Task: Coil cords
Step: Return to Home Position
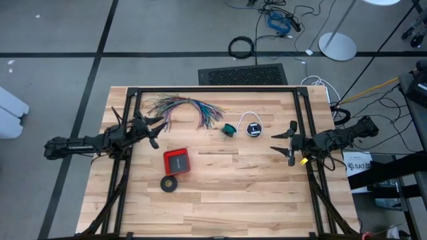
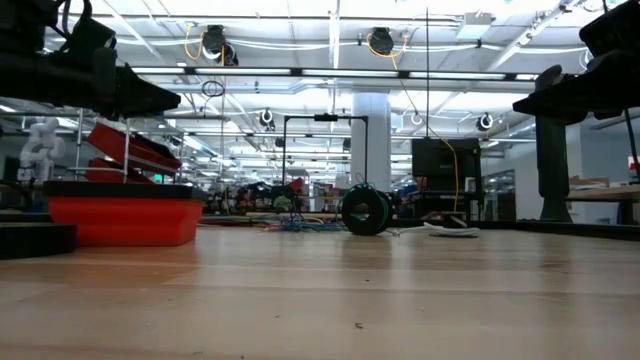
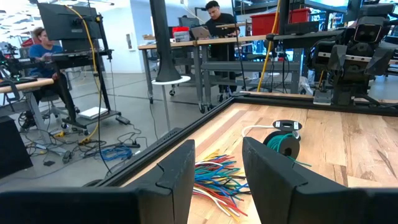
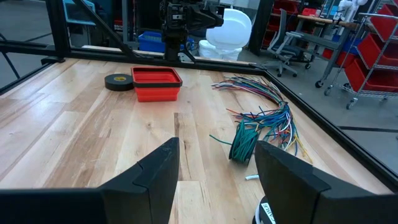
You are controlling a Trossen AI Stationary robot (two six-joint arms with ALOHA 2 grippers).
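Left hand [image 1: 156,132] and right hand [image 1: 291,142] are hovering released at opposite counter [image 1: 233,190] sides.
The coiled green wire [image 1: 229,129] is standing just beside the white cord [image 1: 253,129], between both hands.

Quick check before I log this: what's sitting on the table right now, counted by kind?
Green wire coil: 1
White cord with black round piece: 1
Many-coloured wire bundle: 1
Red tray: 1
Black tape ring: 1
Total: 5
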